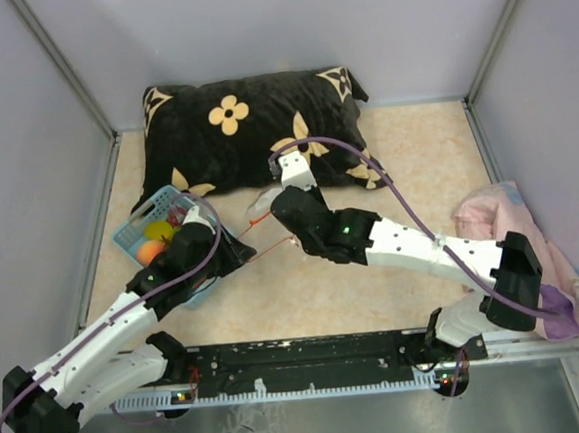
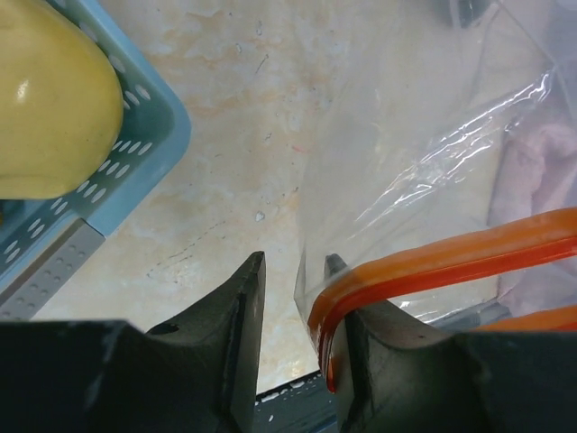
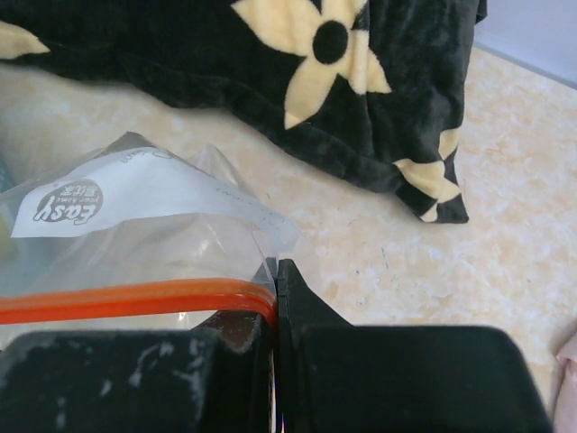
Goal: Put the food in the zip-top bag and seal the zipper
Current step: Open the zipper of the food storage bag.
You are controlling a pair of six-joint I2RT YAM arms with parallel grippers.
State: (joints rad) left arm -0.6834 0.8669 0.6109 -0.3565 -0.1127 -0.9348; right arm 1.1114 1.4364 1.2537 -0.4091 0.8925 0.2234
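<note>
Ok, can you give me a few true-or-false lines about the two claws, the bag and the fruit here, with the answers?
1. The right gripper is pinching the end of the zipper on the bag. True.
2. The yellow fruit is already in the bag. False: it lies in the basket.
3. The left gripper is clamped tight. False: a gap shows between its jaws, and the zipper lies against one finger.
4. A black flowered pillow lies beyond the bag. True.
</note>
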